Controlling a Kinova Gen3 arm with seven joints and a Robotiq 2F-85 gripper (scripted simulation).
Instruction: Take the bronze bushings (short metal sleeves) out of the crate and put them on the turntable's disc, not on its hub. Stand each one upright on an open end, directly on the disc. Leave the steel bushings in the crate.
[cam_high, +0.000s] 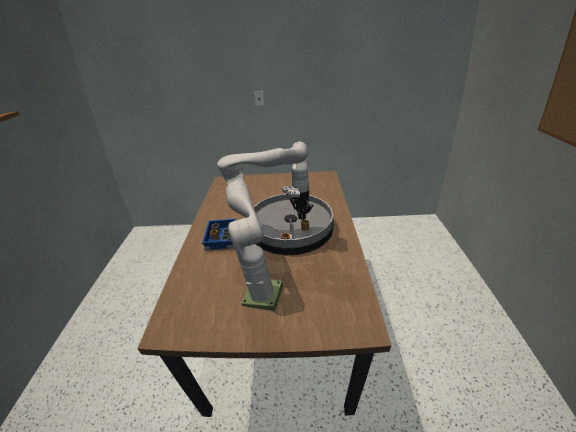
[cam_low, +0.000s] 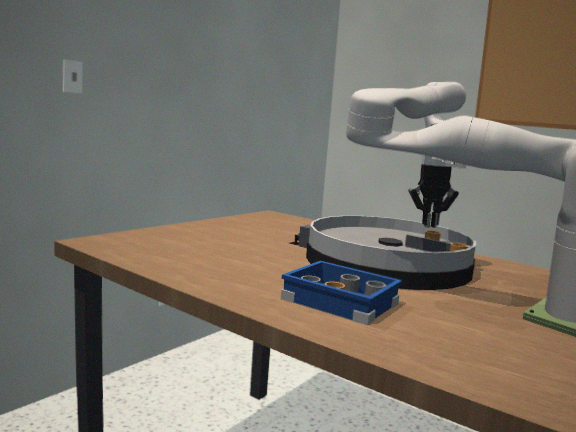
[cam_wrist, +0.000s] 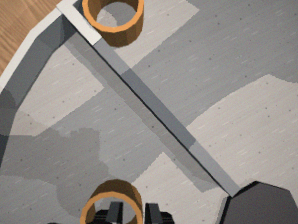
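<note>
Evidently freed, one bronze bushing (cam_high: 305, 225) (cam_low: 432, 235) (cam_wrist: 116, 186) stands upright on the disc (cam_high: 272, 212) (cam_low: 350, 234) (cam_wrist: 240, 130) to suit the task, the hand (cam_high: 302, 216) (cam_low: 431, 225) (cam_wrist: 136, 214) above it empty, its fingers slightly apart, perhaps for clearance.

The seven-joint arm (cam_high: 239, 195) (cam_low: 500, 142) is finished in pale grey (thin seams included). Its gripper (cam_high: 302, 216) (cam_low: 430, 224) (cam_wrist: 133, 213) is coloured black.

Matt blue plastic-looking crate (cam_high: 213, 245) (cam_low: 327, 299).
</note>
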